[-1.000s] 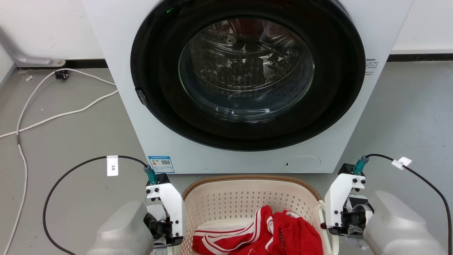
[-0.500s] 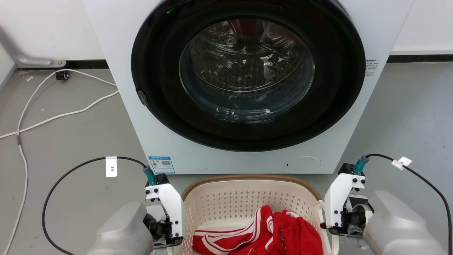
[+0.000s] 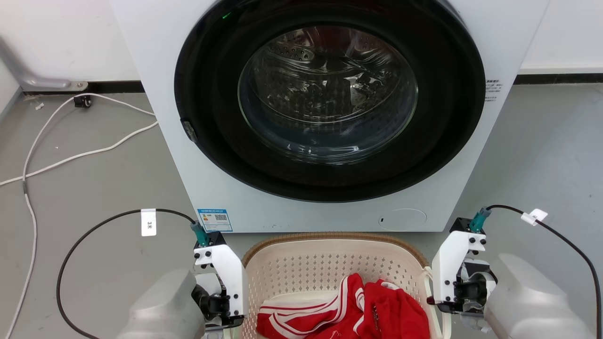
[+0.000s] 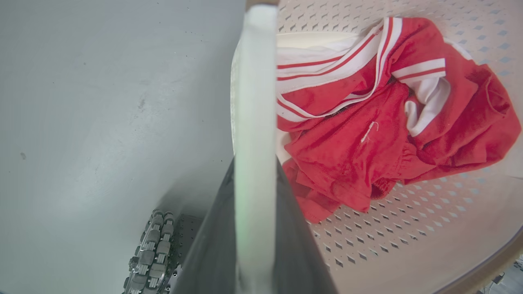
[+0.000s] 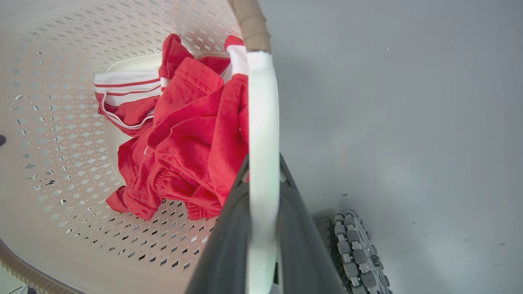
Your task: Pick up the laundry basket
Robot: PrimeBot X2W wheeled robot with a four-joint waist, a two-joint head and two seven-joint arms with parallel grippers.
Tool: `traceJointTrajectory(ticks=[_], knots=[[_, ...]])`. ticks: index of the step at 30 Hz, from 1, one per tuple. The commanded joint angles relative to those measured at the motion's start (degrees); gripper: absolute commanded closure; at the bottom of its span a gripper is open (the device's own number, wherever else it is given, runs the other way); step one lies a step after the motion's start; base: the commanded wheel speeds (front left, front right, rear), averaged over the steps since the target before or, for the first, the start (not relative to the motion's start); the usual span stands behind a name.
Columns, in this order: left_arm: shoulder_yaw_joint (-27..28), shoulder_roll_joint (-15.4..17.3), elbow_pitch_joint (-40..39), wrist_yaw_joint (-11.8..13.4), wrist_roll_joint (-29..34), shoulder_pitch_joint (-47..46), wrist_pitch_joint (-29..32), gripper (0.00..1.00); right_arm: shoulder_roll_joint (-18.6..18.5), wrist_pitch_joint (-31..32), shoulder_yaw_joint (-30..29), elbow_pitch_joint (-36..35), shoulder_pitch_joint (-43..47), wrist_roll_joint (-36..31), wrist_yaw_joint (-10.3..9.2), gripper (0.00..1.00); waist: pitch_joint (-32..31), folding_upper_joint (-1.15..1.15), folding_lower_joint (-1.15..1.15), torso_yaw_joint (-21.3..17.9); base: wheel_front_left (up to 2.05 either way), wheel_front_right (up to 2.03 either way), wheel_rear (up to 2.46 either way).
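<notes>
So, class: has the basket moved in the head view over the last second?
No. The basket keeps its place just below the washer; it is not lifted yet.

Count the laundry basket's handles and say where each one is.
2. The left handle is held in the left gripper. The right handle is held in the right gripper, across the basket.

Head view: taken from above, aimed forward and down. Washing machine faced squarely at mid range; laundry basket cut off by bottom edge.
Left wrist view: held very close, sighted along left handle, floor alongside.
Right wrist view: mirrored, sighted along right handle.
Basket interior and red garment shared by all 3 views.
</notes>
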Motion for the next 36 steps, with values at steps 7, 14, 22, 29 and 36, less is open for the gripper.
traceJointTrajectory(ticks=[7, 14, 22, 29, 36], knots=[[-0.21, -2.03, -0.72, -0.72, -0.99, 0.47, -0.41, 1.00, 2.08, 0.09, 0.16, -0.66, -0.76, 0.87, 0.76, 1.00, -0.01, 0.00, 0.00, -0.12, 0.00, 0.00, 0.00], [-0.45, -2.10, -0.62, -0.72, -1.41, 0.49, -0.71, 1.00, 2.14, 0.14, 0.37, -0.65, -1.03, 1.04, 0.76, 1.00, 0.02, 0.00, 0.00, -0.11, 0.00, 0.00, 0.00], [-0.60, -2.33, -0.78, -0.72, -1.92, 0.77, -1.28, 1.00, 2.09, 0.17, 0.79, -0.71, -1.46, 1.17, 0.76, 1.00, -0.04, 0.00, 0.00, -0.11, 0.00, 0.00, 0.00], [-0.90, -2.37, -0.75, -0.73, -2.12, 0.84, -1.76, 1.00, 2.14, 0.23, 1.01, -0.71, -1.20, 1.56, 0.76, 1.00, -0.28, 0.00, 0.00, -0.11, 0.00, 0.00, 0.00], [-1.15, -2.42, -0.67, -0.73, -2.45, 0.68, -2.04, 1.00, 2.11, 0.24, 1.13, -0.70, -1.18, 1.78, 0.77, 1.00, -0.31, 0.00, 0.00, -0.04, 0.00, 0.00, 0.00]])
